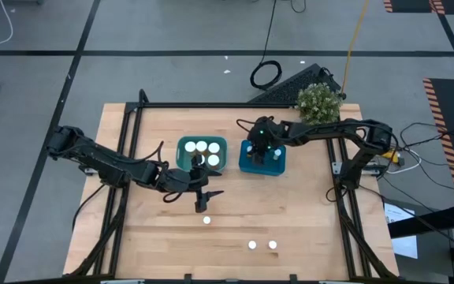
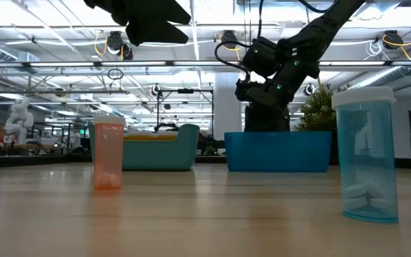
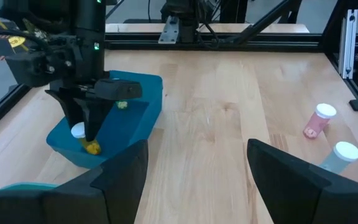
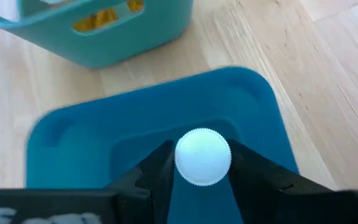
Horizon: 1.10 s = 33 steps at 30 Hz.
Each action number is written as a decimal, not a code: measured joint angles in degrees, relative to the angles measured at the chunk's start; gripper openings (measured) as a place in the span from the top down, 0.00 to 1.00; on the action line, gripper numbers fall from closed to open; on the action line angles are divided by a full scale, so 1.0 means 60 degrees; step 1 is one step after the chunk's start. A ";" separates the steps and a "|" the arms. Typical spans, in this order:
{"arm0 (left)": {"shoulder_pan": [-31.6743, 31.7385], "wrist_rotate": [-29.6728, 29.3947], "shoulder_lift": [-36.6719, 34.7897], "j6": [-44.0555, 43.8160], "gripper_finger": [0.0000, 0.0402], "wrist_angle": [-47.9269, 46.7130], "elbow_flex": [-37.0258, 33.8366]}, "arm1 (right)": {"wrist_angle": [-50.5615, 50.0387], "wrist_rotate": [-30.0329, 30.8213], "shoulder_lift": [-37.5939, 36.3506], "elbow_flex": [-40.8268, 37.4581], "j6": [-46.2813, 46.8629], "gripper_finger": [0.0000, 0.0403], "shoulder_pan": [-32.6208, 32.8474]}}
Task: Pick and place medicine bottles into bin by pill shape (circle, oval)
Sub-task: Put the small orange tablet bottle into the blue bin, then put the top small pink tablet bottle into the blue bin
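My right gripper (image 4: 202, 180) hangs inside the blue bin (image 1: 275, 166), shut on a medicine bottle with a white cap (image 4: 202, 157). The teal bin (image 1: 187, 146) to its left holds several white-capped bottles (image 1: 202, 147). My left gripper (image 1: 204, 199) hovers open above the table, just in front of the teal bin, with nothing between its fingers (image 3: 122, 180). Three bottles stand on their bases on the table: one (image 1: 206, 220) near the left gripper and two (image 1: 252, 245) (image 1: 273, 245) closer to the front edge. The low view shows a pink one (image 2: 108, 153) and a blue one (image 2: 366, 153). My right gripper pinches the bottle between its two fingers, one on each side just under the white cap (image 4: 202, 157). The fingers (image 3: 86, 118) come from above, pointing down. The bottle stays upright, down within the blue bin's walls; whether its base touches the bin floor I cannot tell.
A dark frame (image 1: 211, 105) runs round the wooden table (image 1: 306, 213). A small green plant (image 1: 319, 102) stands at the far right corner. Bare wood lies between the bins and the three loose bottles.
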 joint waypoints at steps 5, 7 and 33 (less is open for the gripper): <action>0.0000 0.0004 0.0000 0.0001 0.32 0.0000 0.0000 | 0.0003 0.0267 -0.0006 -0.0007 -0.0002 0.60 0.0000; 0.0000 0.0007 0.0000 0.0012 0.32 0.0000 0.0000 | -0.0026 0.0267 -0.0075 -0.0007 0.0000 0.57 0.0000; -0.0376 0.0025 0.0000 -0.0133 0.32 -0.0472 0.0000 | -0.2860 0.1927 -0.4007 -0.0007 0.1002 0.47 0.2302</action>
